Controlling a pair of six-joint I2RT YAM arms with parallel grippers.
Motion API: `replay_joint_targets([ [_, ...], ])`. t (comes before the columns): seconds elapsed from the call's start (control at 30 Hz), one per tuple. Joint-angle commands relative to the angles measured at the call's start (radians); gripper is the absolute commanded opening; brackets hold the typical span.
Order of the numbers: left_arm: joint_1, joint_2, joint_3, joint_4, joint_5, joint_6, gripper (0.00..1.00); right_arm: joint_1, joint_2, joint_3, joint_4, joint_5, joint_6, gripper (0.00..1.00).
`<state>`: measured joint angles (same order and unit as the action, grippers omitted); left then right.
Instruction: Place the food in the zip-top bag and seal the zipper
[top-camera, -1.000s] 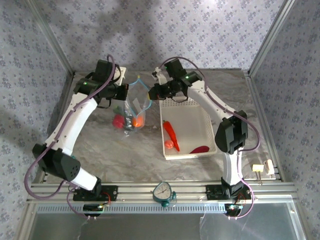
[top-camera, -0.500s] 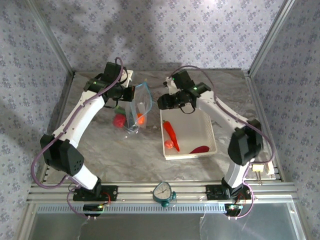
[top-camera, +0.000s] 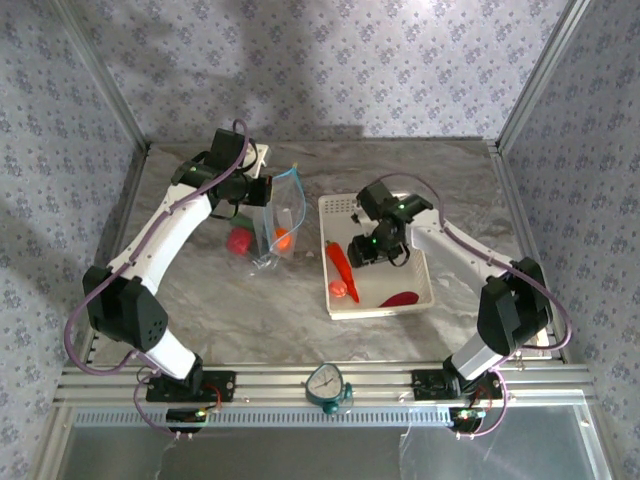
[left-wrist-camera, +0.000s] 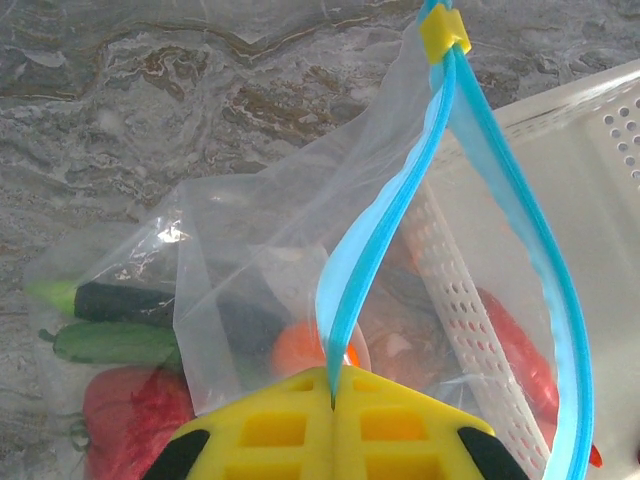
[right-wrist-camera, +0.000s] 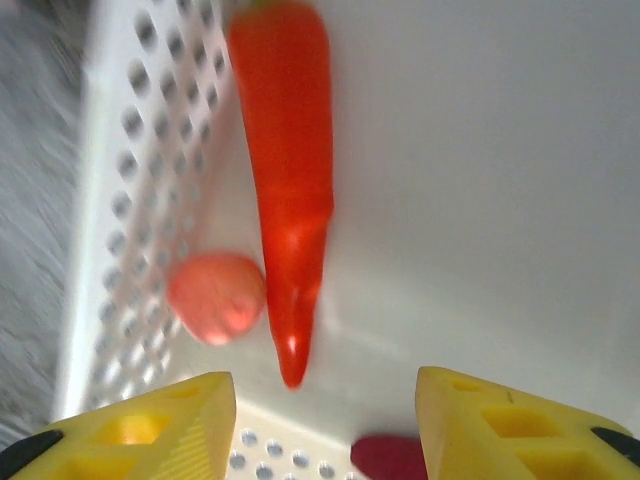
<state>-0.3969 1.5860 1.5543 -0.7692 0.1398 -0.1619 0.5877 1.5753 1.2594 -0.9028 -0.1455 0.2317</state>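
1. Left gripper (left-wrist-camera: 333, 398) has its fingers pressed together on the blue zipper (left-wrist-camera: 400, 210), holding the bag (top-camera: 283, 213) up by its rim, mouth parted, just left of the basket (top-camera: 415, 225).
2. An orange piece (left-wrist-camera: 300, 350) sits inside the bag.
3. A red fruit (top-camera: 238, 241) and a cucumber (left-wrist-camera: 110, 342) lie at the bag's left side; whether they are inside it, I cannot tell.
4. Right gripper (right-wrist-camera: 320, 385) hangs over the basket with its fingers spread, touching nothing.
5. Below it lie a long red pepper (right-wrist-camera: 285, 170) and, just beside its tip, a small pink-red ball (right-wrist-camera: 215, 297).
6. A dark red piece (top-camera: 400, 298) rests near the basket's front wall.
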Motion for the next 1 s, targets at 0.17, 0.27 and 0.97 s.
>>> replay_joint_targets([
  [0.17,-0.002,-0.026,-0.009,0.030,0.039,-0.009,0.10,0.061,-0.015,-0.058,0.036,-0.072,0.076,0.53],
  [0.27,-0.002,-0.027,-0.005,0.024,0.037,-0.006,0.10,0.068,0.006,-0.058,0.067,-0.008,0.126,0.50],
  [0.97,0.000,-0.021,0.015,0.012,0.042,0.002,0.11,0.081,0.223,-0.021,0.297,0.082,0.165,0.56],
])
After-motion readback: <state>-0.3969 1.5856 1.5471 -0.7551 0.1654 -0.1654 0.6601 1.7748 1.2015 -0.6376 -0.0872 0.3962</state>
